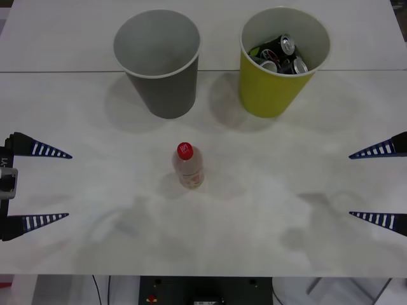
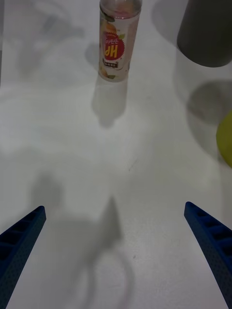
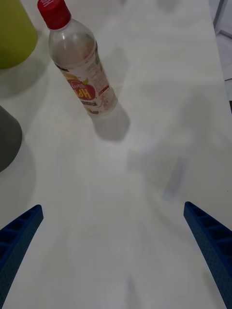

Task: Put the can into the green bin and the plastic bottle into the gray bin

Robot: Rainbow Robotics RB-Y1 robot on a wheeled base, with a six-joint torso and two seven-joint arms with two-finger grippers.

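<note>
Two claws spread wide and empty, left claw (image 1: 63,185), right claw (image 1: 355,185), plastic bottle (image 1: 188,165) upright between

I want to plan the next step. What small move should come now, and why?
Probably bring the open left tool toward the plastic bottle. Cans already lie in the green bin, the bottle stands upright on the table before the gray bin, and the right tool waits open.

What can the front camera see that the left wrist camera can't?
Front view alone: the dark cans inside the tall yellow-green bin, the gray bin's pale inside, and the open right gripper at the table's right edge. Left wrist view alone: the bottle's label print. Both: the small clear red-capped plastic bottle, standing, and the open left gripper.
</note>
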